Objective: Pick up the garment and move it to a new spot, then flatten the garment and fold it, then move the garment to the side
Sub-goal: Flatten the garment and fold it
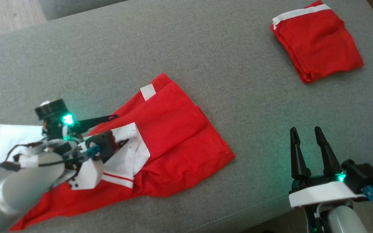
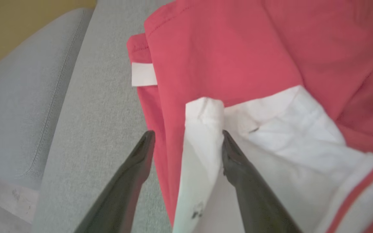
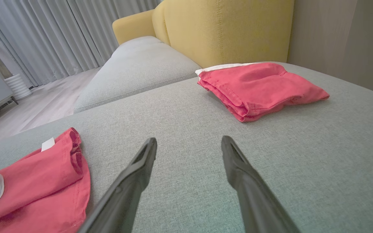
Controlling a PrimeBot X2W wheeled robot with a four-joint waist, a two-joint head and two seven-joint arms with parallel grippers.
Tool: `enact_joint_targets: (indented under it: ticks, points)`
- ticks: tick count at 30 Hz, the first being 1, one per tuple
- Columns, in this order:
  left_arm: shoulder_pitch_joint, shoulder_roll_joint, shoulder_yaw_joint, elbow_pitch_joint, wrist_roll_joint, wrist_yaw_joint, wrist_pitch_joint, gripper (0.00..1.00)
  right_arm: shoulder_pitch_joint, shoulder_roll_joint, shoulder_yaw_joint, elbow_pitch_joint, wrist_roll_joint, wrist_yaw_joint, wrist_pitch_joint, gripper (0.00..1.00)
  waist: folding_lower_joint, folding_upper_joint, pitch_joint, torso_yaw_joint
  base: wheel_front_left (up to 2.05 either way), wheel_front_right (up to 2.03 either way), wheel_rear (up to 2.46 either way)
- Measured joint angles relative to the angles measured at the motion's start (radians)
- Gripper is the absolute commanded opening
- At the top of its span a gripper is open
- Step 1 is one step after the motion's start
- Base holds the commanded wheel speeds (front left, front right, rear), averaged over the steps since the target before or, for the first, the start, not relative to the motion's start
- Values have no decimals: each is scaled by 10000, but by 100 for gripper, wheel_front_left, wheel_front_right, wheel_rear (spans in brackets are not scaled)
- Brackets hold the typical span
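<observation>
The garment (image 1: pixel 173 129) is red with white panels and a small white tag, and it lies crumpled on the grey sofa cushion (image 1: pixel 238 106) at centre left. My left gripper (image 1: pixel 123 127) hovers low over its white part, jaws open. In the left wrist view a raised white fold (image 2: pixel 204 129) stands between the fingers (image 2: pixel 141 161) of the left gripper (image 2: pixel 188 134), against the right one and not pinched. My right gripper (image 1: pixel 305 129) is open over bare cushion at the lower right, well apart from the garment (image 3: pixel 44 181).
A second red garment (image 1: pixel 316 42), folded with a white band, lies at the far right. A white cloth patch (image 1: pixel 5 139) shows under my left arm. A yellow backrest (image 3: pixel 225 29), another grey cushion (image 3: pixel 141 64) and wood floor (image 3: pixel 28 106) lie beyond.
</observation>
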Motion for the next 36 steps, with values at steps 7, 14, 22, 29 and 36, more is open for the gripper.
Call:
enact_joint_targets:
  ticks: [7,14,22,29,36]
  points:
    - [28,-382,-2,326,17,0,-190,98,0,0,31,2,67,0,0,100,0,0,31,-64,0,0,0]
    - [62,-533,0,399,205,0,-253,0,0,0,23,0,65,0,0,100,0,0,48,-28,0,0,0]
    - [53,-594,251,86,-136,127,-1055,0,19,0,-58,8,-38,0,0,100,0,0,-217,378,0,0,0]
    - [224,117,1049,-1116,-830,1156,-1613,0,312,-2,-127,236,-211,0,0,100,0,0,-597,1324,0,0,0]
    - [734,846,1350,-2336,-1076,1908,-1655,0,866,-443,1133,867,-54,0,0,100,-1,0,-831,2594,0,0,0]
